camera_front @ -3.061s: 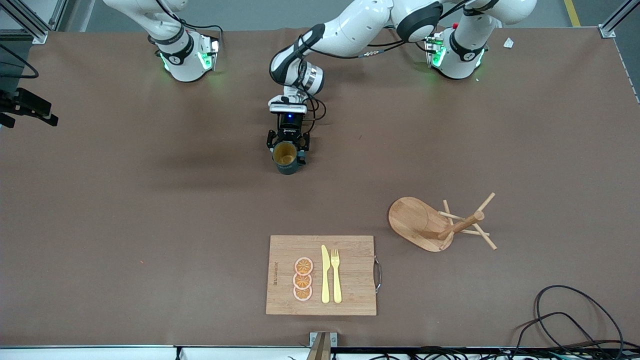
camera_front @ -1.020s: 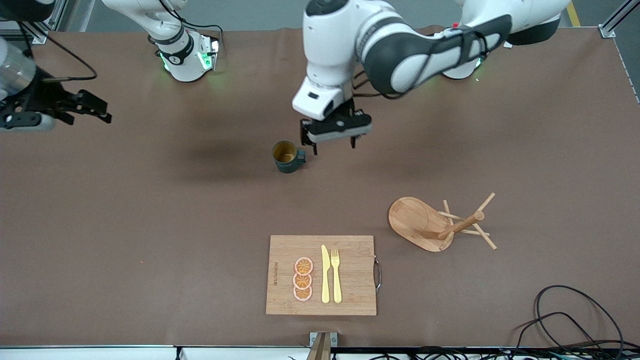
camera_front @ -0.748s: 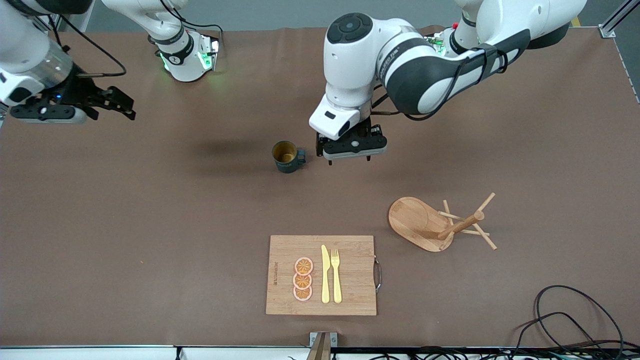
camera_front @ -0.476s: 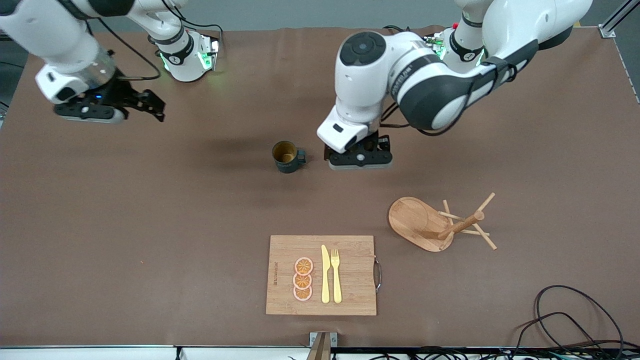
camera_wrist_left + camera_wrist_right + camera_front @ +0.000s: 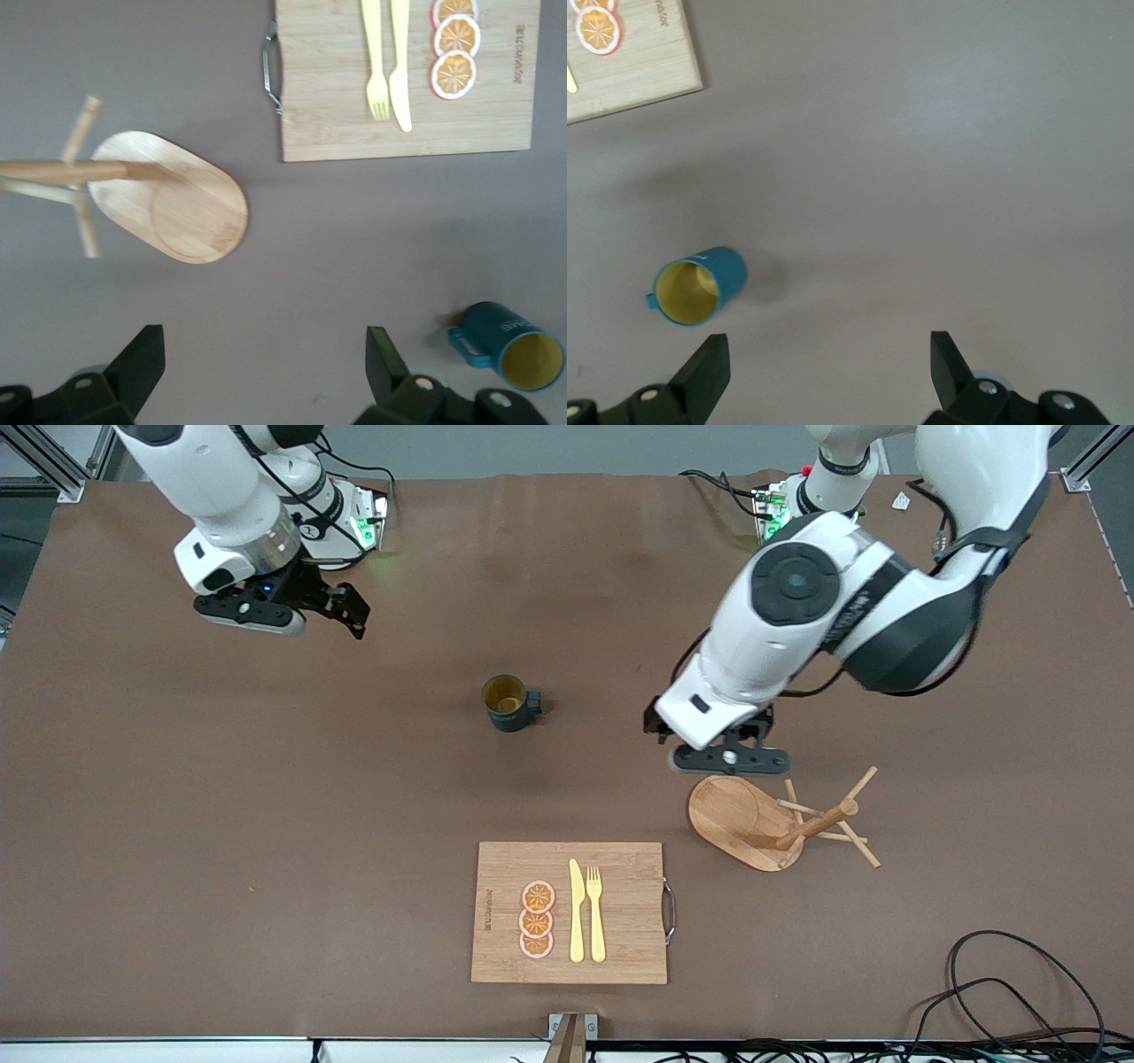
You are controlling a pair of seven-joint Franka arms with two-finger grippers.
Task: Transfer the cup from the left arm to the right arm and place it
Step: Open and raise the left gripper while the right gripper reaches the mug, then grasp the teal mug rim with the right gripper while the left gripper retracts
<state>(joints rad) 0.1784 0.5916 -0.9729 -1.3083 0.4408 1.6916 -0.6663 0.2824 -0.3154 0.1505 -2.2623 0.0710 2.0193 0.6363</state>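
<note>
The dark teal cup (image 5: 509, 703) stands upright on the brown table, near its middle, with its handle toward the left arm's end. Nothing holds it. My left gripper (image 5: 709, 737) is open and empty, up in the air over bare table between the cup and the wooden peg rack. Its wrist view shows the cup (image 5: 514, 347) off beside one fingertip (image 5: 383, 354). My right gripper (image 5: 347, 609) is open and empty, over the table toward the right arm's end, apart from the cup. The right wrist view shows the cup (image 5: 700, 285) just past one fingertip (image 5: 709, 363).
A wooden peg rack (image 5: 780, 824) stands upright near the left gripper. A wooden cutting board (image 5: 620, 912) with orange slices, a yellow knife and a fork lies nearer to the front camera. Cables (image 5: 1001, 992) lie at the table's corner.
The left gripper let go of the cup, rose, and moved toward the peg rack. The right arm swung in from the table's end toward the cup. The cup has stayed put.
</note>
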